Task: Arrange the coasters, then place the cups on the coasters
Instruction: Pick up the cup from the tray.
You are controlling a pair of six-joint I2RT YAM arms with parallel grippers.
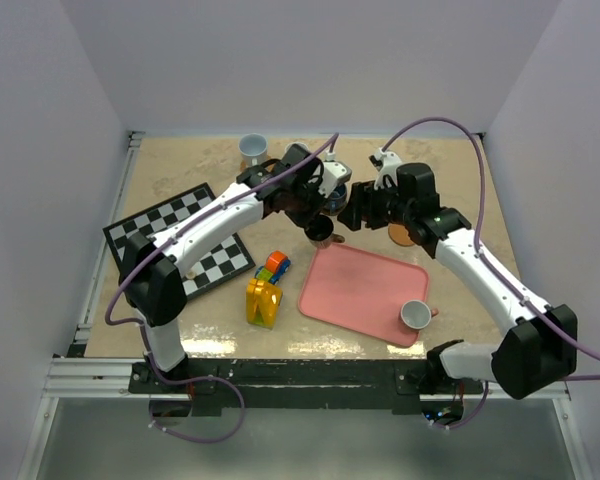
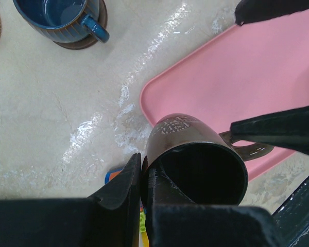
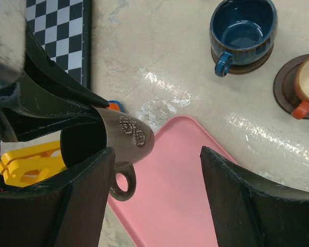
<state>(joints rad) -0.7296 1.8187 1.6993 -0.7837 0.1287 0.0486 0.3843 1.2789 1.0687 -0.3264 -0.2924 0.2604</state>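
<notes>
The left gripper (image 2: 143, 174) was clamped on the rim of the glossy black handled ceramic cup (image 2: 195, 154), one finger inside and one outside, holding it at the corner of the pink rectangular plastic tray (image 2: 247, 77). The right gripper (image 3: 157, 154) gaped wide and gripped nothing, with the cup's handle just beside one finger. Well apart, the navy ceramic cup (image 3: 242, 25) sat on a dark brown round coaster (image 3: 245, 67).

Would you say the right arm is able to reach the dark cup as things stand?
Probably yes: the right gripper stands open beside the dark cup, though the left gripper pinches its rim.
</notes>
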